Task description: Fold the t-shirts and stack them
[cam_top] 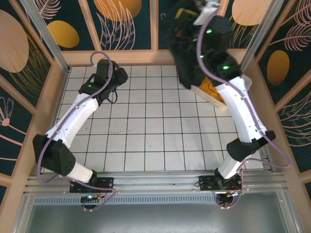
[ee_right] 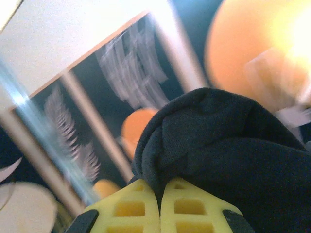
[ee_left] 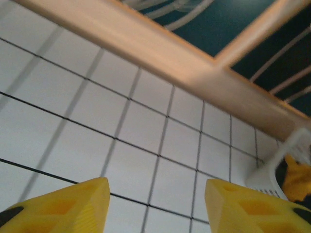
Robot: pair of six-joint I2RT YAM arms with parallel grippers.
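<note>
My left gripper (ee_left: 155,206): fingers spread apart with nothing between them, hovering over the white gridded table (cam_top: 146,126) near its far edge, on the left side.
My right gripper (ee_right: 159,199): fingers pressed together, clamped on a fold of the black t-shirt (ee_right: 233,145).
Black t-shirt: bunched up and lifted off the table at the far right, hanging from my raised right arm above the basket (cam_top: 215,101).
Orange-yellow t-shirts (cam_top: 210,88): crumpled inside the white lattice basket, partly hidden by the black cloth.
Basket from my left wrist: off to the right, close to the wooden rail (ee_left: 160,58), with yellow cloth inside.
</note>
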